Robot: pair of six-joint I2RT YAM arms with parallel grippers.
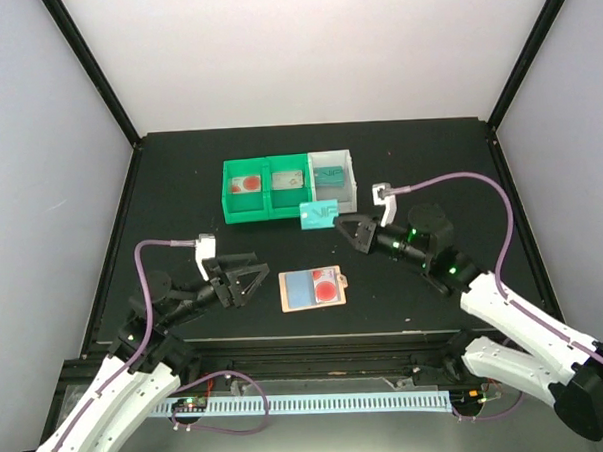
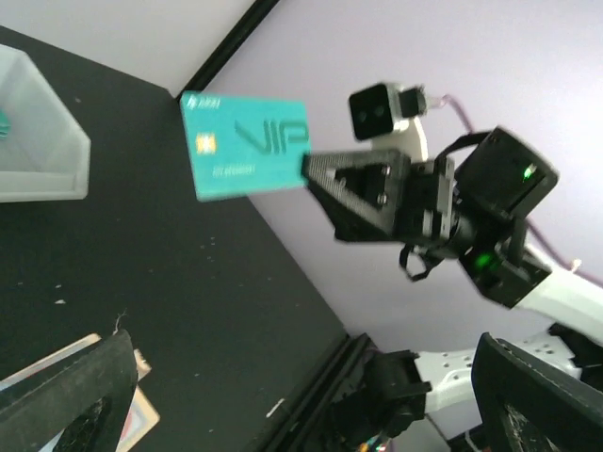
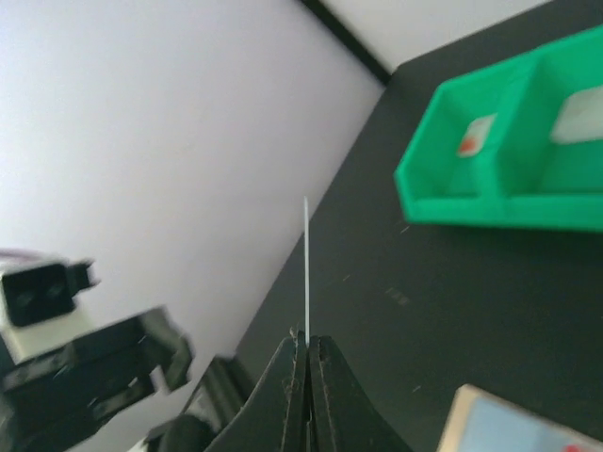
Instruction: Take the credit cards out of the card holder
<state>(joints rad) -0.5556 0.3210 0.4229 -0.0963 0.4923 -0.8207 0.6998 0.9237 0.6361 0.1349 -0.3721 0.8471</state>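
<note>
Edge of teal card (image 1: 318, 213) is clenched in your right pincer (image 1: 340, 222), probably for the bins (image 1: 261, 214) at 12 o'clock. Your left pincer (image 1: 251, 285) stands released.

Teal credit card (image 1: 318, 214) with darker VIP lettering; tan card holder (image 1: 299, 289), blue-grey inside; green bin (image 1: 267, 213); white bin (image 1: 353, 179); black table (image 1: 180, 191).

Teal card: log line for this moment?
right pincer: shut on teal card, airborne | left pincer: open, empty | card holder: lying open
</note>
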